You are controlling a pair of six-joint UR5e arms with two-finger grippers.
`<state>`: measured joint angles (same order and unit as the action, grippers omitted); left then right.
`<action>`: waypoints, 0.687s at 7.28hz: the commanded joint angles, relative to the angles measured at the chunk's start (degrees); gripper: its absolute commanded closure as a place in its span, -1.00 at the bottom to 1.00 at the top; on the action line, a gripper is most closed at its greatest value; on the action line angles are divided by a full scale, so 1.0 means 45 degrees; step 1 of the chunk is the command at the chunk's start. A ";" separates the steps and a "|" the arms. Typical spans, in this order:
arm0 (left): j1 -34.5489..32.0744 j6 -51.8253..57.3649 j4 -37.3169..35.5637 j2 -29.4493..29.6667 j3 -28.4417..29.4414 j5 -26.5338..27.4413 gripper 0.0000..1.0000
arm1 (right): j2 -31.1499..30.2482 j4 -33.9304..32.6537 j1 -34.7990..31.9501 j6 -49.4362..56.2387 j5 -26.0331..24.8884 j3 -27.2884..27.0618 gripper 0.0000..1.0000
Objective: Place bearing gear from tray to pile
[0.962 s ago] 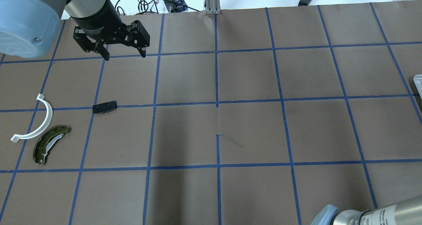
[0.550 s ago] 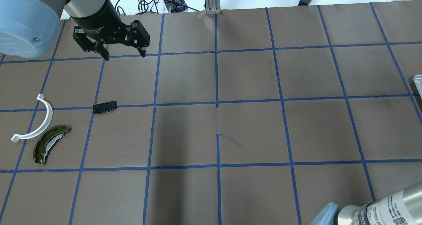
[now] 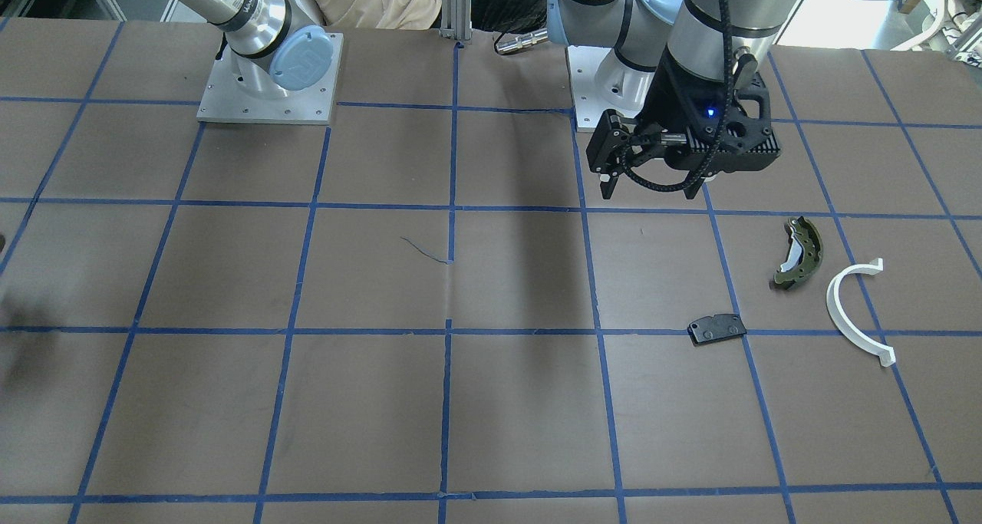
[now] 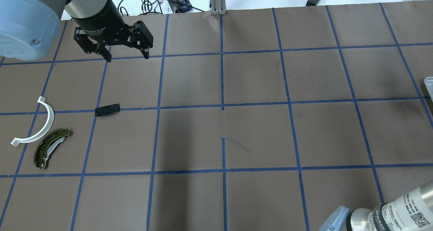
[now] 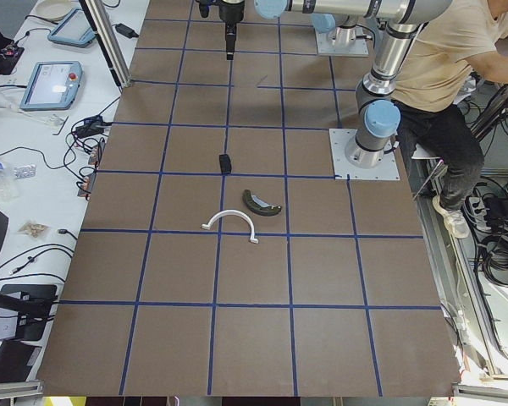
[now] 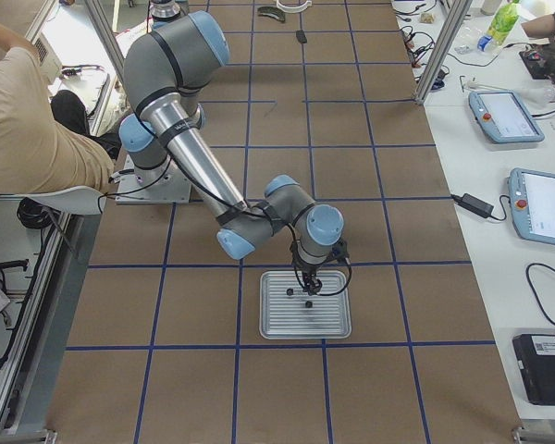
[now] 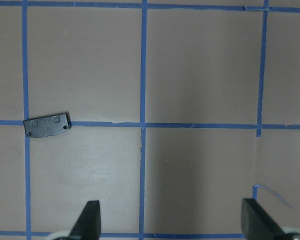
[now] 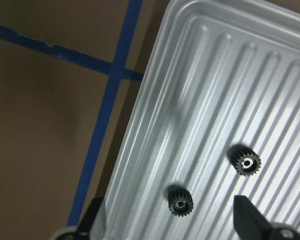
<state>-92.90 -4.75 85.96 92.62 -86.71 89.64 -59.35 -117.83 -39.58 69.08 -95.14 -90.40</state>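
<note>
We see the right gripper [image 8: 167,206] spread wide and empty over the tray [image 8: 215,75] near the desk's [image 8: 40,125] right edge. One bearing gear [image 8: 180,201] sits between its jaws, upright, bore up.

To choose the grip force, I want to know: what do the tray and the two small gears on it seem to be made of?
The tray looks like bare metal, perhaps aluminium: silvery, ribbed, softly shiny. The left gear and the right gear are dark with a dull sheen, possibly blackened steel; plastic cannot be excluded.
</note>
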 commanded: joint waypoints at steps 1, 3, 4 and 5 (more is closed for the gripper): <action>0.0000 0.0000 0.0000 -0.0016 -0.0009 0.0002 -1.00 | 0.0299 -0.0027 0.0201 0.0116 -0.0030 -0.0009 -0.55; 0.0000 0.0000 0.0000 -0.0016 -0.0009 0.0002 -1.00 | 0.0338 -0.0028 0.0260 0.0176 -0.0750 -0.0048 -0.35; 0.0000 0.0000 0.0000 -0.0016 -0.0009 0.0002 -1.00 | 0.0570 -0.0028 0.0280 0.0176 -0.0753 -0.0009 -0.34; 0.0000 0.0000 0.0000 -0.0016 -0.0009 0.0002 -1.00 | 0.0669 -0.0124 0.0299 0.0176 -0.0753 0.0011 -0.34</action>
<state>-92.90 -4.75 85.96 92.55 -86.75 89.65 -57.04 -118.05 -38.34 69.85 -98.29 -90.46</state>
